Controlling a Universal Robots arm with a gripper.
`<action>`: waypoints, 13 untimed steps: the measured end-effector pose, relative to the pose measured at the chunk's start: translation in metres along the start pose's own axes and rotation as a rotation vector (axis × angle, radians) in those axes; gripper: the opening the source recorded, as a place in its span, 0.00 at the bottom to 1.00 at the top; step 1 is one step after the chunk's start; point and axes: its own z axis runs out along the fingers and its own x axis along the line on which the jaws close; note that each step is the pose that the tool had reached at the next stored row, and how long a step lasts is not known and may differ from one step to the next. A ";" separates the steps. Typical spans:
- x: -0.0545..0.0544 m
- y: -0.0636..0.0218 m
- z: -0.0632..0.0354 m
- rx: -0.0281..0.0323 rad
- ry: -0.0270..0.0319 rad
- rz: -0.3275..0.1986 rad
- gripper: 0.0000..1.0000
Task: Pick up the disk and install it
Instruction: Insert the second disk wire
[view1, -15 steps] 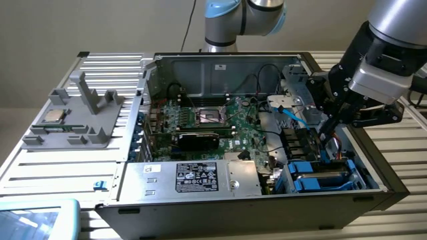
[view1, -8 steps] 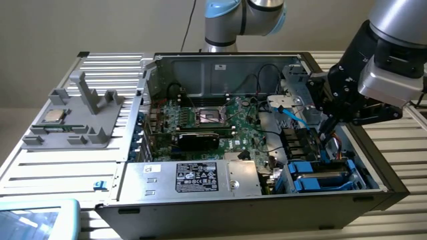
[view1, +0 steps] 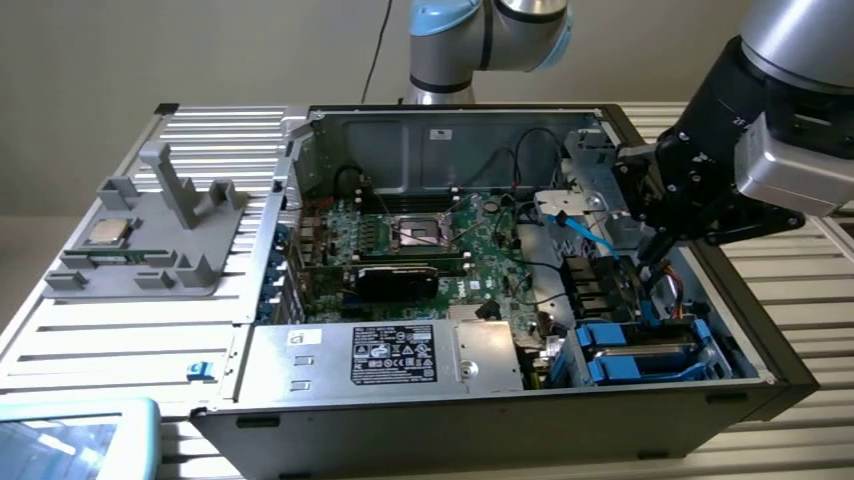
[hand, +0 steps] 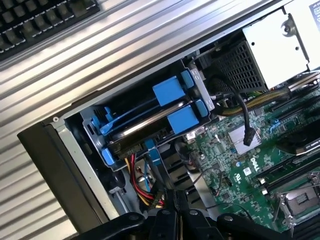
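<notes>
The disk (hand: 150, 120) sits in the blue-railed bay (hand: 172, 90), so just its edge shows and its label is hidden. The keyboard (hand: 40, 20) is cut off by the picture's edge. The black label (view1: 390, 353) on the silver box is too small to read.

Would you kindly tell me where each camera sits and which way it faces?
Exterior view: off the arm, looking down at the open computer case; the robot arm reaches in from the exterior view's right.
Wrist view: on the wrist, looking down into the case; the shut end effector shows.
Shared: the blue-railed drive bay and the motherboard.
</notes>
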 end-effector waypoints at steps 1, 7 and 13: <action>0.000 0.0000 -0.0001 0.0009 -0.0020 -0.015 0.11; 0.000 0.0000 -0.0005 0.0025 -0.0126 -0.112 0.11; 0.000 0.0002 -0.0008 0.0046 -0.0176 -0.207 0.11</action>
